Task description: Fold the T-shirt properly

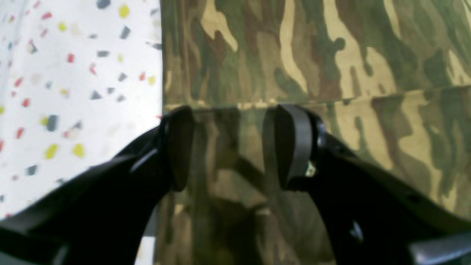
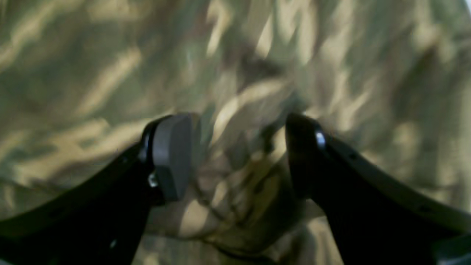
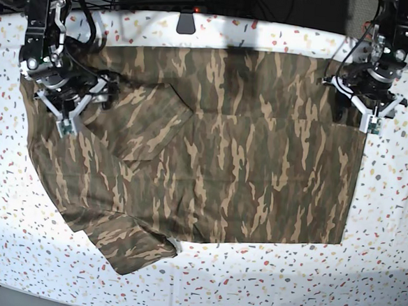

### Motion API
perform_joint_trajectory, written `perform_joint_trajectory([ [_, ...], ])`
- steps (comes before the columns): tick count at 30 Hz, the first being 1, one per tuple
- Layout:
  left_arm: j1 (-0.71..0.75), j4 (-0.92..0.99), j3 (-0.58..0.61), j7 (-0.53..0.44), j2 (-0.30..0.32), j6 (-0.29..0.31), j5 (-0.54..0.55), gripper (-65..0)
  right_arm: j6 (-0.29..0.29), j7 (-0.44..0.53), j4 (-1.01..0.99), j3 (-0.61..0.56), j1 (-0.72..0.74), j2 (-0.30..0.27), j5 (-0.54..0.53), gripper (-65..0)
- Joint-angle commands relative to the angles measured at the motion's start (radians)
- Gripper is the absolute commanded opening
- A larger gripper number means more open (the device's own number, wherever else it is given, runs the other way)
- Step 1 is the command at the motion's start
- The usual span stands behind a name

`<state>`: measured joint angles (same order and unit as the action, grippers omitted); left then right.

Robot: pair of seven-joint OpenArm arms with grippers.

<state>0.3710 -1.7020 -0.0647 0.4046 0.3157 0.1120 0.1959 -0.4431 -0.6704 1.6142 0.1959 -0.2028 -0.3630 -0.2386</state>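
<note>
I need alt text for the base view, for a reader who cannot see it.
A camouflage T-shirt lies spread on a speckled white table, one sleeve pointing toward the near edge. The left gripper and right gripper are open at its far corners.

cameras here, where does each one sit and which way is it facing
Left wrist: rides the left arm, looks down past the open left tool at the T-shirt edge and the speckled table.
Right wrist: rides the right arm, looks down past the open right tool at blurred cloth only.
Base: sits high, facing down over the whole table; shows both arms, the left tool on the picture's right, the right tool on its left.
Shared: every view shows the T-shirt; left wrist and base both show its straight edge.
</note>
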Motion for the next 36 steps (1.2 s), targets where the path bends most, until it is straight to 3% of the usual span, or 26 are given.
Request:
perform_joint_trajectory([
  [1,0.006,-0.001,-0.006,-0.009,-0.003,0.003,0.003,-30.9,-0.002,0.010,-0.010,0.007,0.006,-0.014,0.003,-25.6],
  [7,0.064,0.020,-0.006,-0.023,-0.065,0.035,-0.053,-30.9,-0.002,-0.015,-0.058,0.007,-0.014,-0.014,0.002,-25.6],
  [17,0.180,0.020,-0.006,-0.021,-0.066,0.034,-0.065,-30.9,-0.002,-0.065,-0.030,0.021,-0.069,-0.017,-0.001,-25.6],
  [29,0.232,0.019,-0.006,0.050,-0.066,0.034,-0.064,-30.9,-0.024,-0.083,0.107,0.216,-0.188,-0.017,-0.061,-25.6],
  [33,0.240,0.019,-0.006,-0.031,-0.066,0.034,-0.065,-30.9,-0.063,-0.039,0.107,0.222,-0.168,-0.016,-0.080,-25.6],
  [36,0.205,0.019,-0.006,-0.021,-0.066,0.034,-0.064,-30.9,-0.104,-0.042,0.107,0.216,-0.113,-0.016,-0.148,-25.6],
])
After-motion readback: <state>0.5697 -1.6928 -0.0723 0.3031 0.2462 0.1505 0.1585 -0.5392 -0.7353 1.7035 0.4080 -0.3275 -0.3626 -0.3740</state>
